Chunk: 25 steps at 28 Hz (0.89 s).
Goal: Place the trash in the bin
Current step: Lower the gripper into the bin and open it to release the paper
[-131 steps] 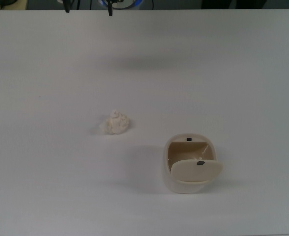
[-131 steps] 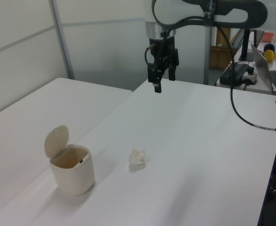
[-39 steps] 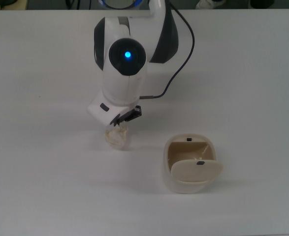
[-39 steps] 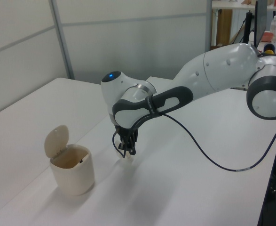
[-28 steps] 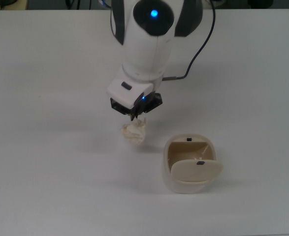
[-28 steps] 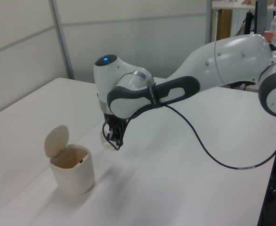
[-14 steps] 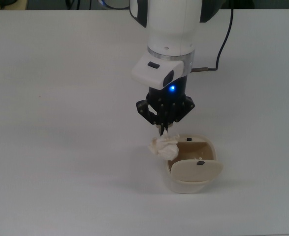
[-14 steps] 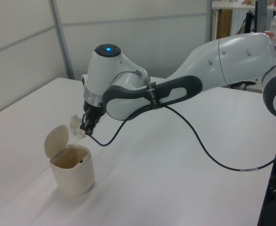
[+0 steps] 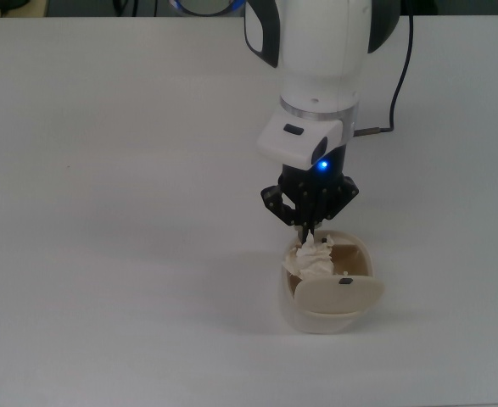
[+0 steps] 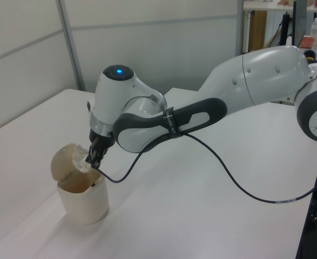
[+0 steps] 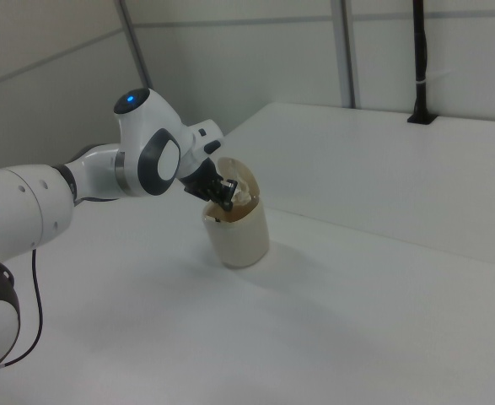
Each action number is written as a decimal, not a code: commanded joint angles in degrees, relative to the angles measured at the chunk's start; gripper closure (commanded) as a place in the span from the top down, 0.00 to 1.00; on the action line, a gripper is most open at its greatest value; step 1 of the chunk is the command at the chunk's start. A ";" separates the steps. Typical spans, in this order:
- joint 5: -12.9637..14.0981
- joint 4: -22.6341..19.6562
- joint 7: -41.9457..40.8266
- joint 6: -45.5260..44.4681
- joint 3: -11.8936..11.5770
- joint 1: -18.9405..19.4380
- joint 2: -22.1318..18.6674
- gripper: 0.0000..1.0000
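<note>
The bin (image 9: 327,318) (image 10: 83,202) (image 11: 240,232) is a small cream tub with its swing lid (image 9: 338,294) tipped up, standing on the white table. My gripper (image 9: 310,231) (image 10: 93,160) (image 11: 224,197) hangs right over the bin's open mouth, shut on the trash (image 9: 313,259) (image 10: 81,159) (image 11: 240,193), a crumpled off-white paper wad. The wad sits just above the rim, over the tan inside, and the fingers hide part of it.
The white table (image 9: 104,212) spreads wide around the bin. My arm's black cable (image 10: 223,183) trails over the table in the left view. A second white table (image 11: 382,143) stands behind, across a gap in the right view.
My gripper has carried the trash from beside the bin's rim to directly over its open mouth and a little lower. The bin has not moved.
</note>
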 commanded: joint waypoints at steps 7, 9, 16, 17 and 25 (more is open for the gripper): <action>-0.70 -1.66 1.11 1.35 1.60 0.38 0.17 1.00; -0.97 -1.66 1.11 1.18 1.60 1.25 0.08 1.00; -0.79 -1.31 0.94 -3.65 0.89 1.08 -0.88 1.00; -0.62 -1.22 0.94 -5.66 0.81 0.65 -0.97 1.00; -0.53 -1.13 0.67 -18.67 0.72 -2.26 -4.39 1.00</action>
